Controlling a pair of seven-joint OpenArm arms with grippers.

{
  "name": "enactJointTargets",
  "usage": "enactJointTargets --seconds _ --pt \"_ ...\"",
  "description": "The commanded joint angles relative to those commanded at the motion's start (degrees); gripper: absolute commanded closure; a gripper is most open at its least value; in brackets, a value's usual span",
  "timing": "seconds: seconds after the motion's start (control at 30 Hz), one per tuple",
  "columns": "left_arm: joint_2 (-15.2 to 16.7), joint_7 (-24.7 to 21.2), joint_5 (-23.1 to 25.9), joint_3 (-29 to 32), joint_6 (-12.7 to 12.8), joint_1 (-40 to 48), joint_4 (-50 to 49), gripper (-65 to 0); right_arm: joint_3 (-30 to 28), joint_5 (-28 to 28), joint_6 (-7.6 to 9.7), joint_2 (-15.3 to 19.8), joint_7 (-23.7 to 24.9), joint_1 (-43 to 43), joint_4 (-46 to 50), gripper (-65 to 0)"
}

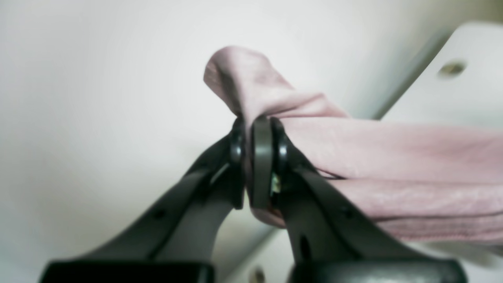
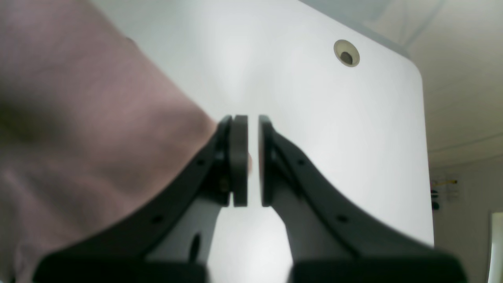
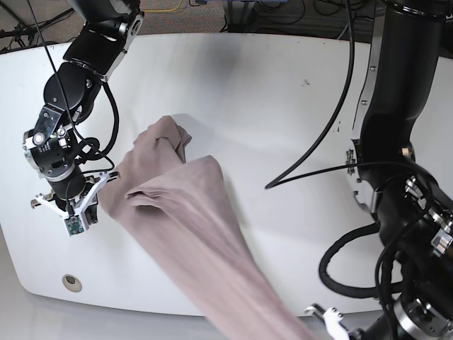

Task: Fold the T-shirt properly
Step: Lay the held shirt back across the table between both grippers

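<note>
White table under both arms. One T-shirt, stretched from mid-table off the near edge. Left gripper clamped on a bunched fold of it. Right gripper just beside the cloth, pads slightly apart, nothing between. Shirt's lower end cut off.

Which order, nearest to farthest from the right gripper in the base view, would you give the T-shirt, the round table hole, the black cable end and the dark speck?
1. T-shirt, right beside the right gripper.
2. Round table hole, at the near table corner, below the gripper.
3. Black cable end, mid-table.
4. Dark speck, far side, beyond the cable end.
</note>
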Motion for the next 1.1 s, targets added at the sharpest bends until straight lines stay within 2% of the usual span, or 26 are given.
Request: enactJointTargets --seconds 0.17,0.47,0.67,0.87,1.1 --pt "-6.07 0.0 -2.81 -3.6 0.0 8.35 0.44 0.0 -0.26 0.0 0.0 -0.53 0.0 -1.23 0.0 -3.8" --pt "-10.99 -0.4 -7.65 -10.37 0.0 23.47 0.88 0.0 -0.26 0.0 0.0 -2.02 0.0 -3.43 0.0 -3.8" --pt "-12.57 -4.35 -7.82 -12.4 0.0 31.74 0.79 0.0 -0.44 0.09 0.0 -2.37 0.0 -3.87 -0.35 -3.8" --pt "-14.77 -7.43 -7.91 -12.57 0.0 38.24 0.7 0.0 -0.26 -0.35 0.0 -4.22 0.0 -3.87 -0.44 -4.0" --pt "-15.12 -9.63 -7.82 -13.36 0.0 43.69 0.79 0.0 -0.35 0.0 0.0 -4.57 0.0 -3.78 -2.55 -4.4"
